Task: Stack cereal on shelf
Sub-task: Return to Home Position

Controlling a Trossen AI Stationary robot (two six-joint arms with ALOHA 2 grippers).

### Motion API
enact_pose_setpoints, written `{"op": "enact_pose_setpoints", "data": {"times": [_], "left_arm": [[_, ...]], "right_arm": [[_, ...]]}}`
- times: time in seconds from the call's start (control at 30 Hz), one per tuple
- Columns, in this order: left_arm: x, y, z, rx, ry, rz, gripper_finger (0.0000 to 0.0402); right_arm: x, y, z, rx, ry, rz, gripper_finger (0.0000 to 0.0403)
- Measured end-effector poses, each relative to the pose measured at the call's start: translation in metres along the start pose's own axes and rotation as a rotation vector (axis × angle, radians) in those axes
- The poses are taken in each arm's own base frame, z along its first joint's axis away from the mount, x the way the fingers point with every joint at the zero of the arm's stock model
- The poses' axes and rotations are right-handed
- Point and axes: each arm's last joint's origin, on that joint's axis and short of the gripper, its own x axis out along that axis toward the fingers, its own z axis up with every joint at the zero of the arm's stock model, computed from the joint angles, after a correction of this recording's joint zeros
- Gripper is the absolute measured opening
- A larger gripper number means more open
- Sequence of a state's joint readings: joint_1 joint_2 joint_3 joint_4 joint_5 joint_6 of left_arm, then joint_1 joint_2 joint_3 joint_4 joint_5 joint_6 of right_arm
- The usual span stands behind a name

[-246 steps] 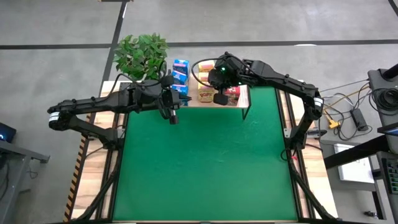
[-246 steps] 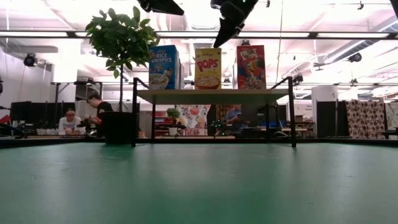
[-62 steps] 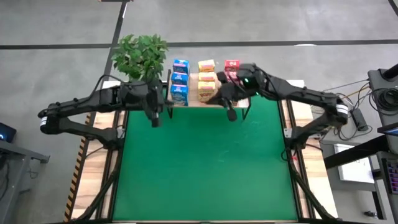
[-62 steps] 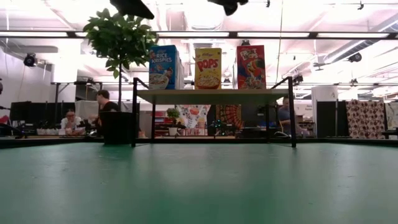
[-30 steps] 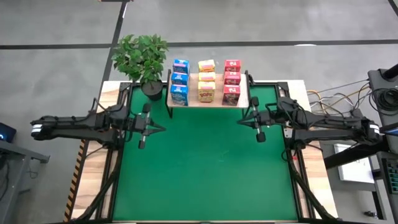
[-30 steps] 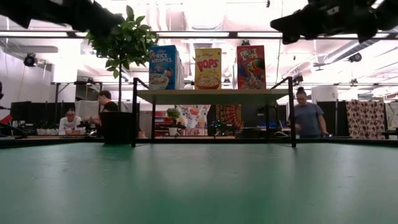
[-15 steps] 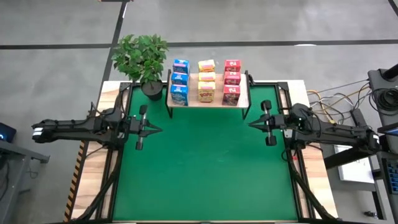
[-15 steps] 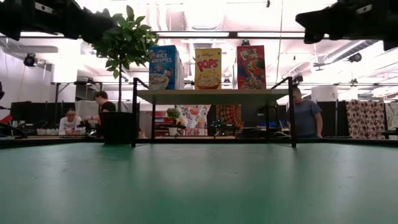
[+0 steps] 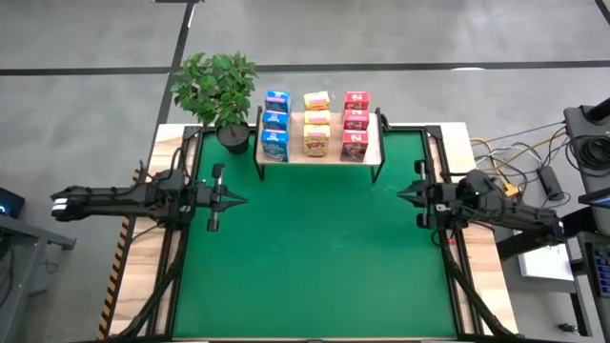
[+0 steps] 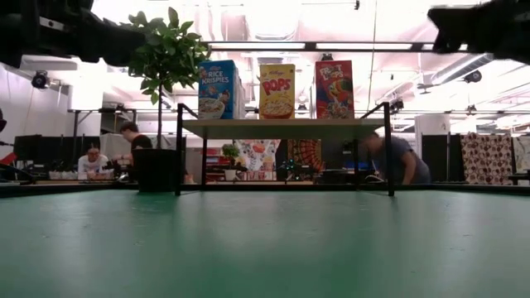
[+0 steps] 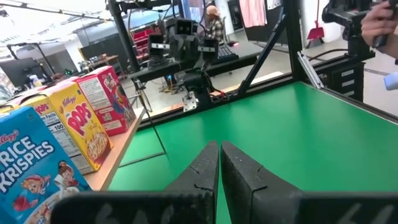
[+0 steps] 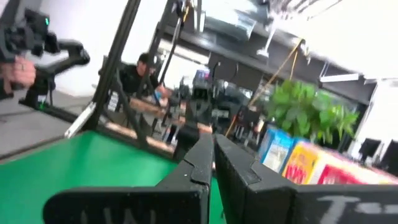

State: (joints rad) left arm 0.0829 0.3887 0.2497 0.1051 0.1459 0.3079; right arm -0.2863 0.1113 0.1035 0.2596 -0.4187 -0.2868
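Observation:
The cereal stands upright on the shelf (image 9: 319, 158) at the table's far edge, in three rows running front to back: three blue boxes (image 9: 275, 124), three yellow (image 9: 316, 122), three red (image 9: 355, 122). The low view shows the front blue (image 10: 217, 89), yellow (image 10: 277, 91) and red (image 10: 334, 89) boxes resting on the wooden board (image 10: 281, 127). My left gripper (image 9: 240, 198) hovers shut over the mat's left side, pointing level toward the right. My right gripper (image 9: 402, 193) hovers shut at the mat's right edge, pointing left. Both wrist views show shut, empty fingers (image 11: 219, 158) (image 12: 211, 152).
A potted plant (image 9: 217, 88) stands at the far left corner beside the shelf. The green mat (image 9: 315, 267) stretches between the two arms. Black frame rails (image 9: 440, 181) run along both sides. People (image 10: 397, 161) move about in the room behind the table.
My right gripper has drawn back toward the table's right edge and sunk lower, staying shut. My left gripper has sunk a little and eased toward the left edge, staying shut. The boxes on the shelf have not moved.

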Motion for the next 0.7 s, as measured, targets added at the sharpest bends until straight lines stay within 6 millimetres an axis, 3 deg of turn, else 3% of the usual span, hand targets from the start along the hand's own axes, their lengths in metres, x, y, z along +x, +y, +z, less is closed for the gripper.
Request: {"op": "enact_pose_setpoints", "data": {"times": [0.27, 0.7], "left_arm": [[0.000, -0.002, -0.005, -0.043, 0.009, -0.002, 0.0000], [0.002, -0.008, -0.026, -0.107, -0.015, 0.000, 0.0000]], "right_arm": [[-0.006, 0.008, -0.019, -0.018, 0.018, 0.005, 0.0009], [-0.008, 0.012, -0.026, -0.002, 0.049, 0.029, 0.0009]]}}
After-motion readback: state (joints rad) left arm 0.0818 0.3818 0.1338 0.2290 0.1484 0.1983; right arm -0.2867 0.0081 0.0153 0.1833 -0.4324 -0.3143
